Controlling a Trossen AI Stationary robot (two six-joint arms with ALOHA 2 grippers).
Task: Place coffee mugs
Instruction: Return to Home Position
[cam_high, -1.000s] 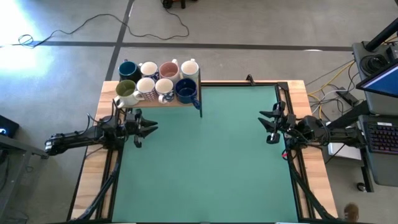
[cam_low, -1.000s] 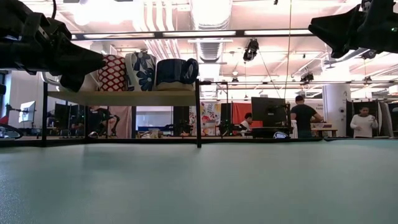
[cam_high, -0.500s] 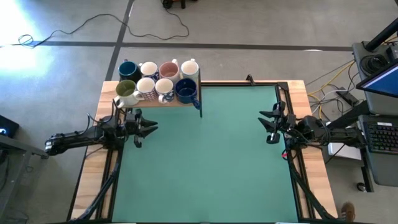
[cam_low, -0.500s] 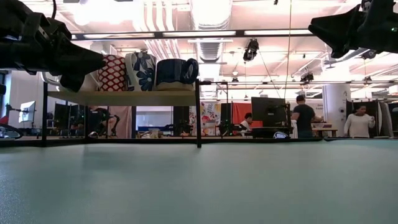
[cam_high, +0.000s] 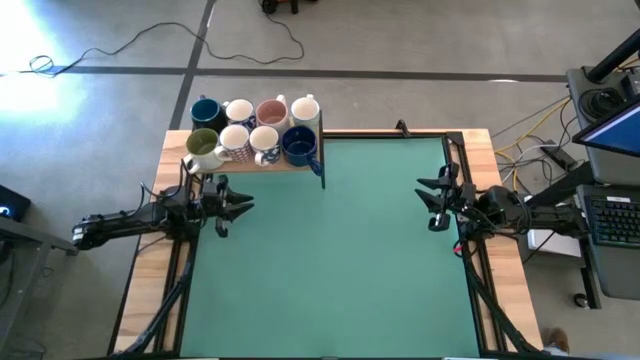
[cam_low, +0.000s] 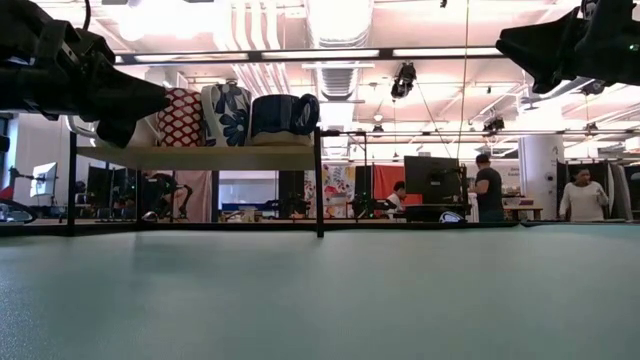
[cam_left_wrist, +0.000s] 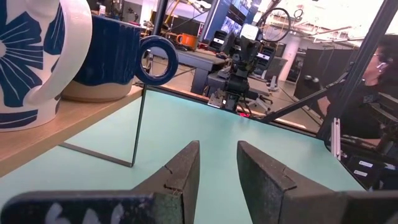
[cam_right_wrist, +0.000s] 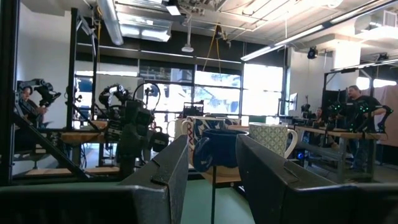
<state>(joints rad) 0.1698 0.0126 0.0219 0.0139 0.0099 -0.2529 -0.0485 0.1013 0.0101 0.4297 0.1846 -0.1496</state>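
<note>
From above I count eight coffee mugs (cam_high: 265, 140), set in two rows of four on a wooden shelf (cam_high: 262, 166) at the table's far left corner. Two are dark blue, one is pink inside, one olive-green inside, and four are white or cream. The green table mat (cam_high: 330, 270) is flat and matte, edged in pale wood, and stands on a grey concrete floor where a loose cable (cam_high: 250, 30) lies. The left gripper (cam_high: 238, 206) hangs just in front of the shelf, touching nothing. The right gripper (cam_high: 432, 204) hangs at the opposite edge, well apart from the mugs.

At table height four mugs line the shelf front: a white mug partly hidden by the left gripper, a red-dotted mug (cam_low: 182, 118), a blue-flowered mug (cam_low: 227, 113) and a dark blue mug (cam_low: 283, 118). They are glossy ceramic, on a thin board with slim black legs. Behind them is an open workshop with ceiling pipes and strip lights, and people (cam_low: 489, 187) stand among the desks.

Past the left wrist, its two fingers (cam_left_wrist: 183, 177) stand spread with a clear gap and nothing between them. The blue-flowered mug and the dark blue mug, with its ring handle, sit side by side on the shelf.

Past the right wrist, the fingers (cam_right_wrist: 165, 177) are likewise parted and empty. Across the table the dark blue mug sits beside a white mug (cam_right_wrist: 273, 138).
</note>
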